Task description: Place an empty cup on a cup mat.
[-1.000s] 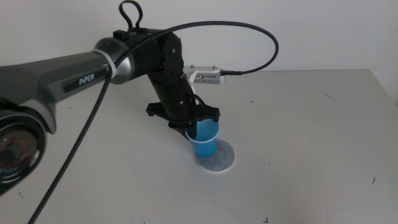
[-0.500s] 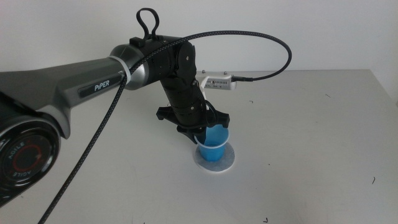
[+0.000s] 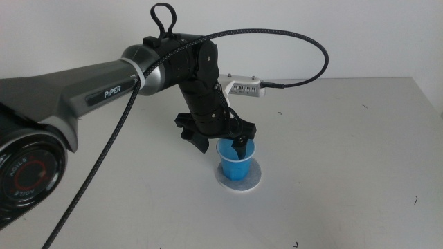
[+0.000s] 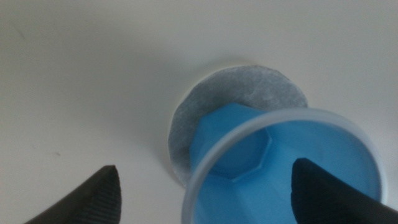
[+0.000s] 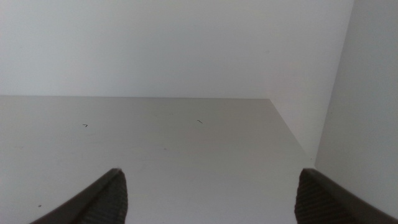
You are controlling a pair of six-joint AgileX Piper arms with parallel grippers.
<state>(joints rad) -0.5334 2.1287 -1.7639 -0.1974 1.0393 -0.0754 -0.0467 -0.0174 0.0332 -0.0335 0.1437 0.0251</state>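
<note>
The blue cup (image 3: 234, 163) stands upright on the grey cup mat (image 3: 253, 181) near the middle of the table. It is empty inside. My left gripper (image 3: 220, 144) is open at the cup's rim, with one jaw to the cup's left and the other down inside it. In the left wrist view the cup (image 4: 236, 143) and the mat (image 4: 249, 87) lie between my wide-apart jaws (image 4: 214, 196). My right gripper (image 5: 214, 199) is open and empty over bare table, out of the middle view.
The left arm's braided cable (image 3: 291, 41) loops above the table. The wrist camera (image 3: 242, 88) sticks out behind the gripper. A white wall (image 5: 360, 93) stands close beside the right gripper. The white table (image 3: 346, 152) spreads out right of the mat.
The left gripper moved the cup a little to the right on the mat, then opened its jaws and let the cup go. The right arm shows no earlier frame.
</note>
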